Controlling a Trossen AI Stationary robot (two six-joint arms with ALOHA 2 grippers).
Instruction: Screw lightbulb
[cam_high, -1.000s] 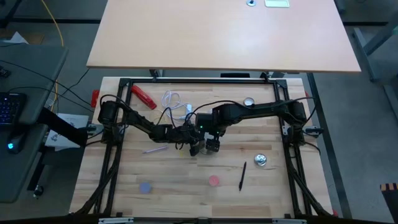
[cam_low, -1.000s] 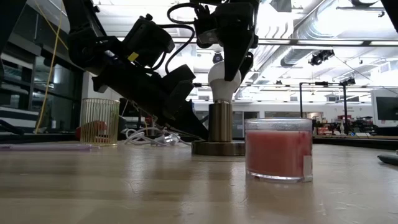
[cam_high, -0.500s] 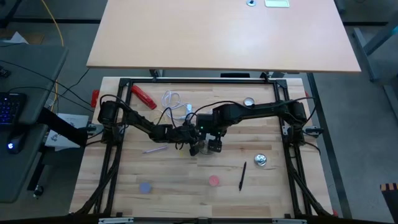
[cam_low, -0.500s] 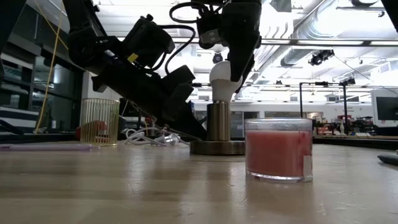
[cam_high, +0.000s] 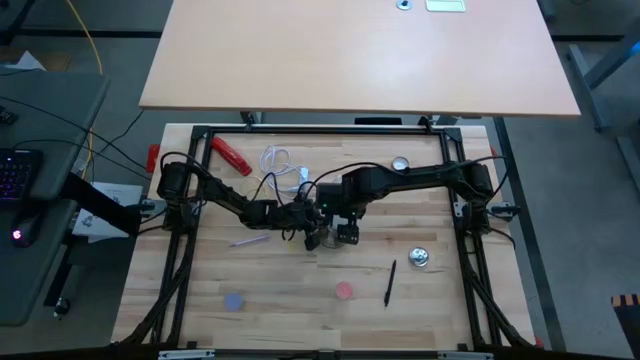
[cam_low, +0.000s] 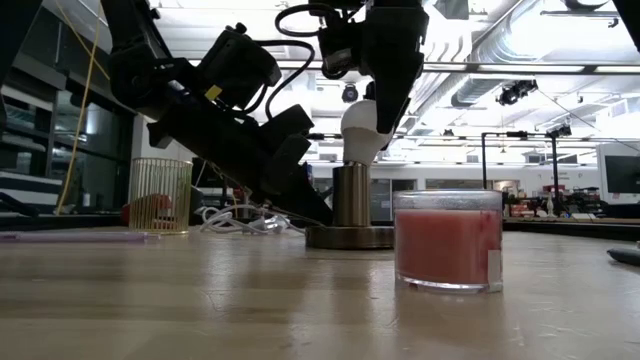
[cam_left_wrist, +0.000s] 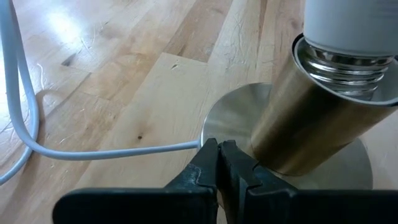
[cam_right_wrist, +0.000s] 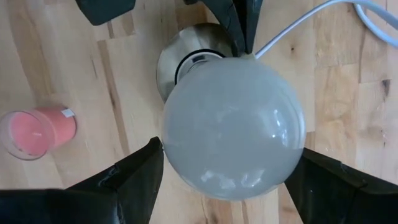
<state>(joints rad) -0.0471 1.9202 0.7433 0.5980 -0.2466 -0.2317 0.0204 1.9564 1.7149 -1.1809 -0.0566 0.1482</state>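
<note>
The white frosted lightbulb (cam_right_wrist: 233, 124) stands with its silvery screw base (cam_left_wrist: 348, 59) in the mouth of the grey metal socket stand (cam_low: 352, 195) at the table's middle. My right gripper (cam_right_wrist: 230, 180) is above the stand and is part open around the bulb's globe. My left gripper (cam_left_wrist: 217, 149) is shut, low at the stand's left side, with its tips on the stand's round base plate (cam_left_wrist: 230, 118). In the high view both grippers (cam_high: 330, 235) cover the stand. My left gripper presses its shut fingertips (cam_left_wrist: 208, 155) down on the rim of the stand's round base plate (cam_left_wrist: 217, 124), beside where the white cord meets it. It slants down from the table's left. My right gripper pinches the bulb's globe (cam_right_wrist: 180, 143) between its two fingers (cam_right_wrist: 134, 174), one on either side at its widest part. The fingers come from above, pointing down. The bulb stands about upright, its screw base in the socket's mouth.
A pink candle in a glass (cam_low: 447, 240) stands near the stand on the near side. A white cord (cam_high: 280, 165) runs from the stand toward the far left. A black pen (cam_high: 389, 283), a shiny silver disc (cam_high: 420, 259) and a blue disc (cam_high: 234, 300) lie nearer.
My right gripper has moved only slightly over the socket, still around the bulb: in the low view its finger has stayed at the bulb's right side. The bulb has stayed in the socket's mouth.
</note>
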